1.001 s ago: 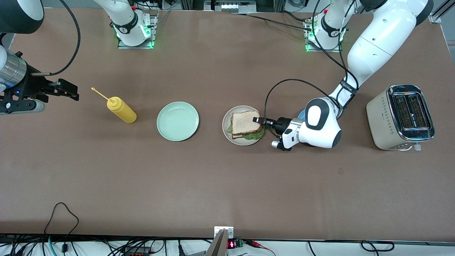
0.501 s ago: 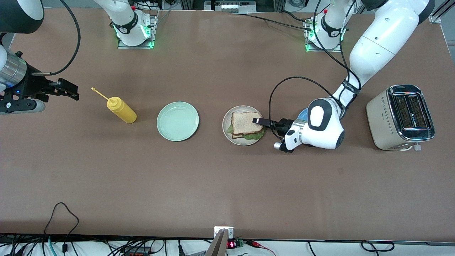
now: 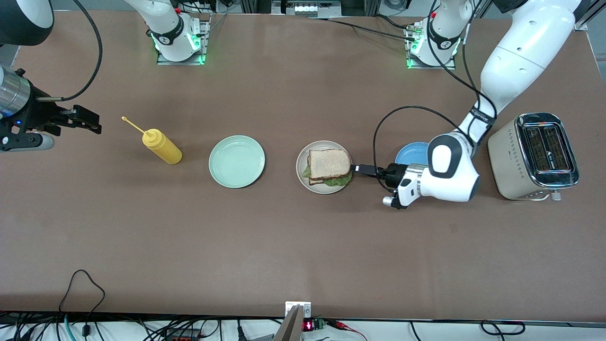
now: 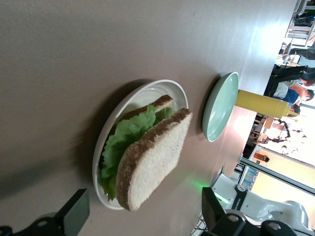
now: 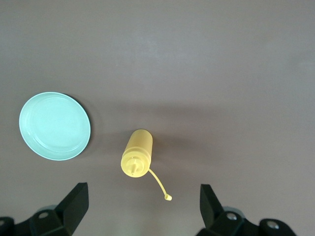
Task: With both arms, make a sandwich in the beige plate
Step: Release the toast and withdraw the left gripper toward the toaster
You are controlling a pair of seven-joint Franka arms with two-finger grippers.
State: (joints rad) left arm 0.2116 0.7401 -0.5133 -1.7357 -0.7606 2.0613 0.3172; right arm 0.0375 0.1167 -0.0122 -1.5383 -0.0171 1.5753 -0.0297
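- the sandwich (image 3: 329, 166) sits finished on the beige plate (image 3: 305, 179), around the middle of the tabletop: two toasted slices with lettuce (image 4: 125, 142) ruffling out between them.
- the left gripper (image 3: 363, 169) hangs low just beside the plate's rim, on the side toward the left arm's end of the table. its fingers (image 4: 75, 212) are spread wide with nothing in them, and the sandwich is clear of both.
- a blue plate (image 3: 411, 153) peeks out next to that arm's wrist, with a toaster (image 3: 534, 157) closer to the left arm's edge of the tabletop.
- the right gripper (image 3: 85, 119) waits up in the air near the right arm's edge of the tabletop, fingers wide apart and empty.
- a yellow squeeze bottle (image 3: 161, 146) stands beside a mint green plate (image 3: 236, 161), between the right gripper and the sandwich.
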